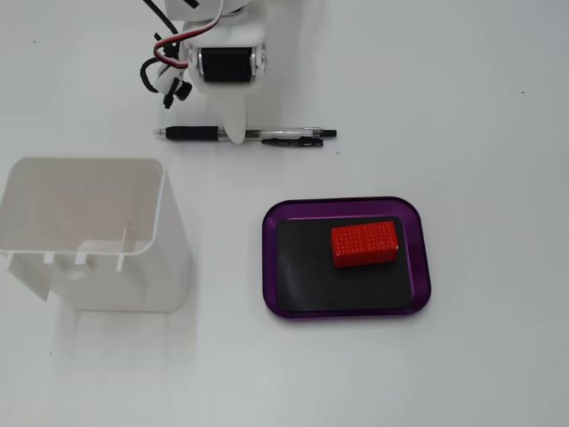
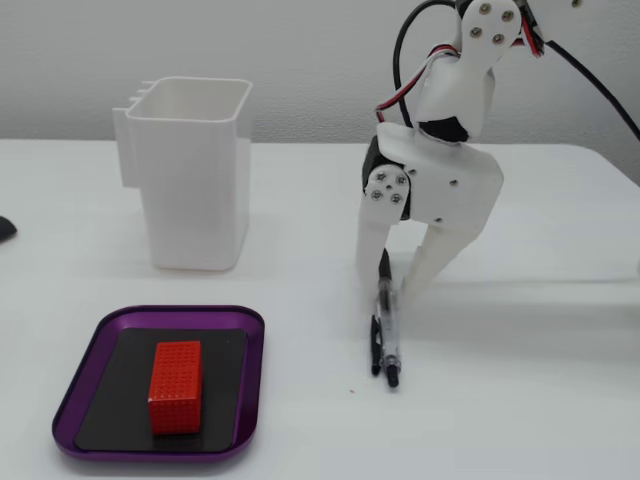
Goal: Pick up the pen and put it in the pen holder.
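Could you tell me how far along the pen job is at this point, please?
Reach done: the hand is down at the table, fingers open astride the pen. In hand: closing on it; the pen lies flat, not lifted. Left: lift, carry and drop it into the white pen holder, which looks empty from above.

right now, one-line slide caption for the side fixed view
Open gripper straddles pen on table, white pen holder behind purple tray with red block.
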Available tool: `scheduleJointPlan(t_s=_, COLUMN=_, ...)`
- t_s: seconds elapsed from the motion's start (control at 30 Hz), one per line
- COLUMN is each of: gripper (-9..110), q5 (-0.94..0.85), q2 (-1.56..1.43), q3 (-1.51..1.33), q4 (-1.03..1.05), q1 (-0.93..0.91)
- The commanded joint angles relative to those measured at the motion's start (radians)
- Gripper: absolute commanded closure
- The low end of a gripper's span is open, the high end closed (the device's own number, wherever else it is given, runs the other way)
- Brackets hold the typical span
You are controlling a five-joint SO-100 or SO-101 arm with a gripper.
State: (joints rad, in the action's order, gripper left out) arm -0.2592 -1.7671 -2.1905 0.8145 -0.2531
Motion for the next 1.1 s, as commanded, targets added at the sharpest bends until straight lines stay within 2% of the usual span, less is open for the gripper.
scheduleJointPlan(t_s=0.0, gripper=102, q5=0.011, q2=-0.038, q3=0.106, q4=0.144, q1=-0.005)
scheduleJointPlan(t_s=0.2, gripper=102, q5=0.021, q2=-0.213, q3=0.322, q4=0.331, q1=-0.005)
scheduleJointPlan(t_s=0.3, gripper=102, q5=0.081, q2=-0.295, q3=0.443, q4=0.382, q1=-0.005)
scheduleJointPlan(t_s=0.43, gripper=102, q5=0.196, q2=-0.342, q3=0.637, q4=0.41, q1=-0.005)
scheduleJointPlan(t_s=0.6, gripper=102, q5=0.296, q2=-0.252, q3=0.836, q4=0.376, q1=-0.014)
scheduleJointPlan(t_s=0.73, gripper=102, q5=0.282, q2=-0.104, q3=0.999, q4=0.37, q1=-0.126)
scheduleJointPlan(t_s=0.87, gripper=102, q5=0.193, q2=0.021, q3=1.124, q4=0.374, q1=-0.245)
scheduleJointPlan(t_s=1.07, gripper=102, q5=0.06, q2=0.086, q3=1.155, q4=0.371, q1=-0.36)
